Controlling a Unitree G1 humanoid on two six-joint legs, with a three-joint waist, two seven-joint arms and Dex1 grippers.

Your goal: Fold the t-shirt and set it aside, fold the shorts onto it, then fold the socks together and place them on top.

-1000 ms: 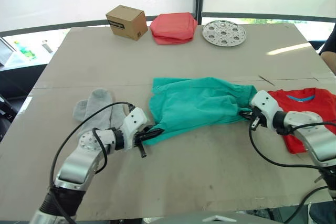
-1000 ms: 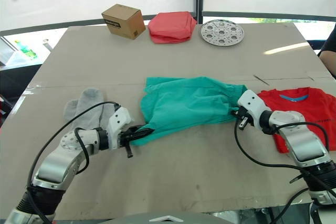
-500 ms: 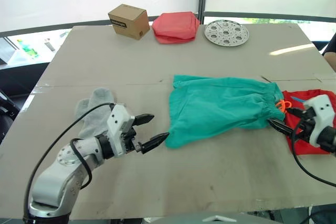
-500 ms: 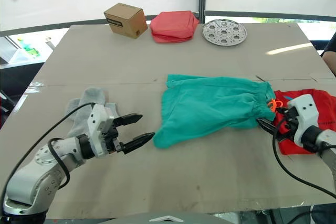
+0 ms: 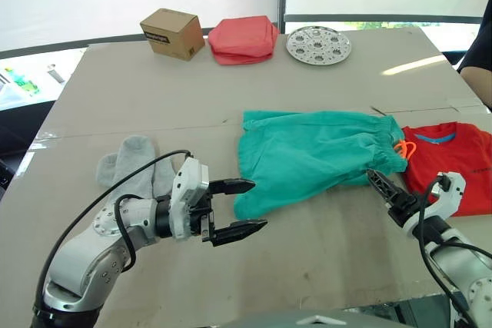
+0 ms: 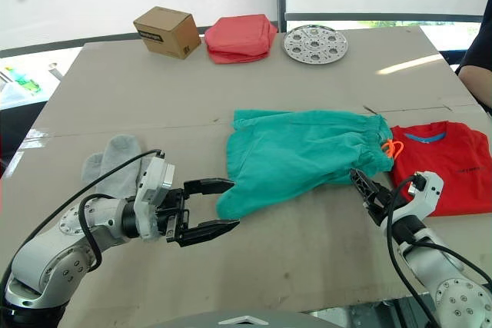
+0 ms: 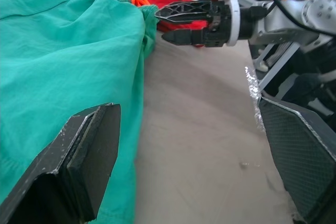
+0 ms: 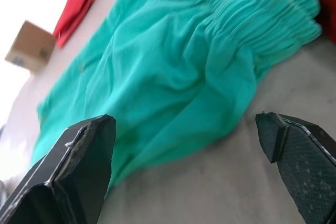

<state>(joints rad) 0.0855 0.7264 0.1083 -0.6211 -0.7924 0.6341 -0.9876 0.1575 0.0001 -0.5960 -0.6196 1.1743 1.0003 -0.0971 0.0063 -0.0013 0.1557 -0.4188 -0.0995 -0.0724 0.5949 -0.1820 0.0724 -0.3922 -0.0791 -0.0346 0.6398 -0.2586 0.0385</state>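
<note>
Shorts [image 5: 311,153] lie flat before us, overlapping the shirt [image 5: 452,163], both our grippers, left [image 5: 244,207] and right [image 5: 378,183], spread wide and holding nothing.

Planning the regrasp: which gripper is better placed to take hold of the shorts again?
Either, probably. The left gripper is open with its fingertips level with the near corner of the shorts. The right gripper is also open beside the waistband end near the red t-shirt.

Cardboard box [image 5: 172,33] label — dark print, unreadable; no legible text.
</note>
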